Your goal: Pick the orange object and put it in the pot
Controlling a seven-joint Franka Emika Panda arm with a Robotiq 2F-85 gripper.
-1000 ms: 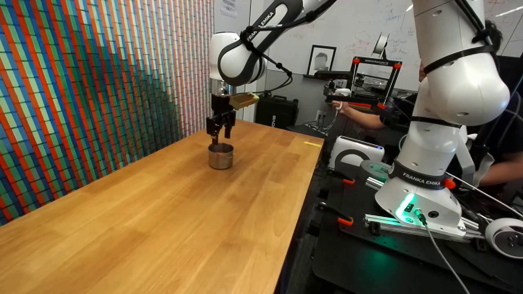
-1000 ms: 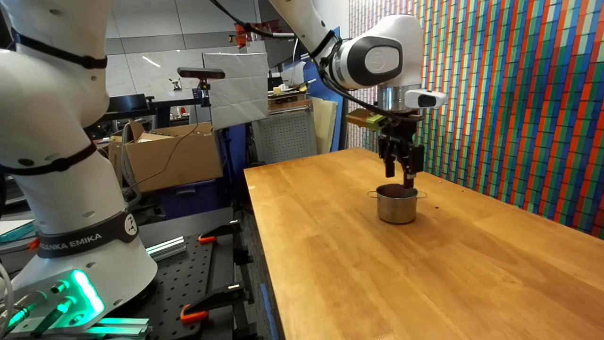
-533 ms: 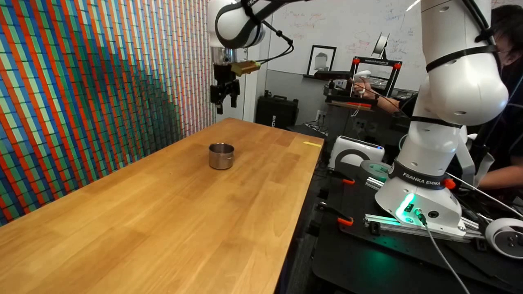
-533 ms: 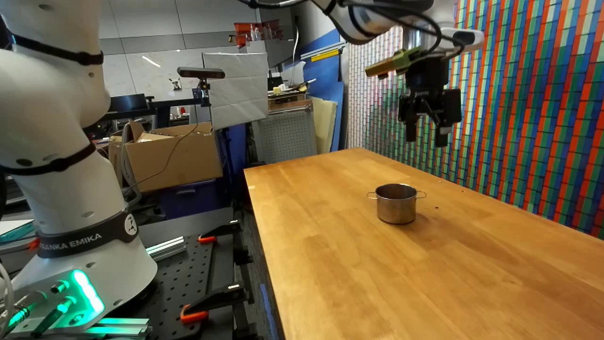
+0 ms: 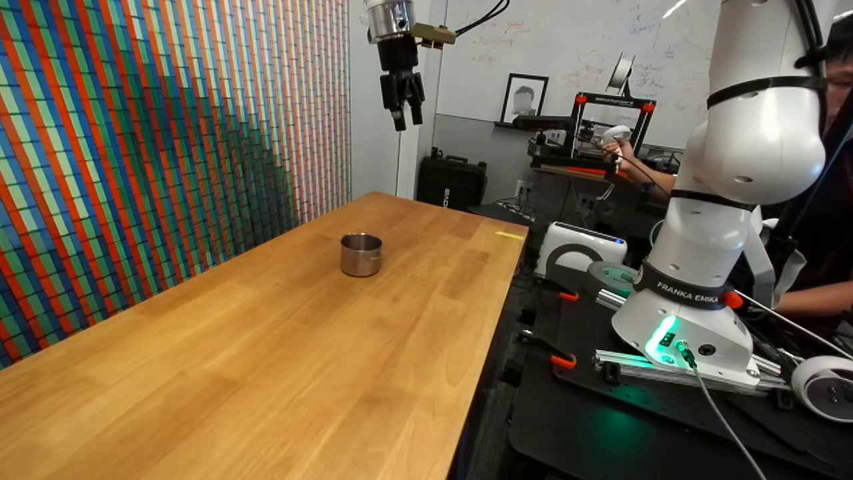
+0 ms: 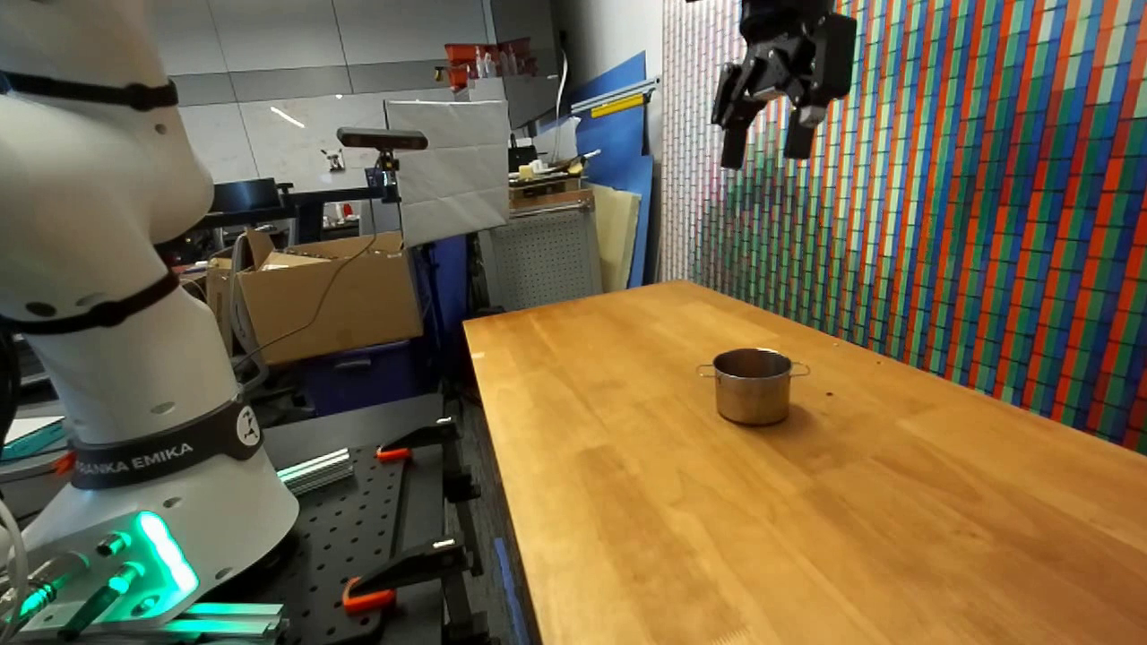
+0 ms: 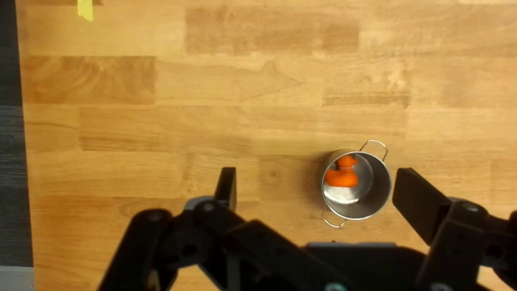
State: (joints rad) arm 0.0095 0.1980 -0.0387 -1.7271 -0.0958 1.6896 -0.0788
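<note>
The small silver metal pot (image 5: 361,260) stands upright on the table in both exterior views (image 6: 753,399). In the wrist view the pot (image 7: 379,190) has two wire handles. The orange object (image 7: 341,178) is duck-shaped and lies inside the pot, on its floor against one wall. The pot's wall hides it in both exterior views. My gripper (image 5: 408,122) is high above the table, well clear of the pot, and also shows at the top of an exterior view (image 6: 766,157). In the wrist view the gripper (image 7: 316,171) has its fingers wide apart with nothing held between them.
The wooden table (image 5: 300,347) carries the pot. A wall with coloured stripes (image 6: 968,224) runs along the table's far side. A piece of yellow tape (image 7: 85,9) is stuck near a table edge. A cardboard box (image 6: 332,296) stands beyond the table.
A second ago a fingertip was at the pot's mouth. My gripper has since risen steadily, far above the pot, and shifted sideways. The pot has stayed in place.
</note>
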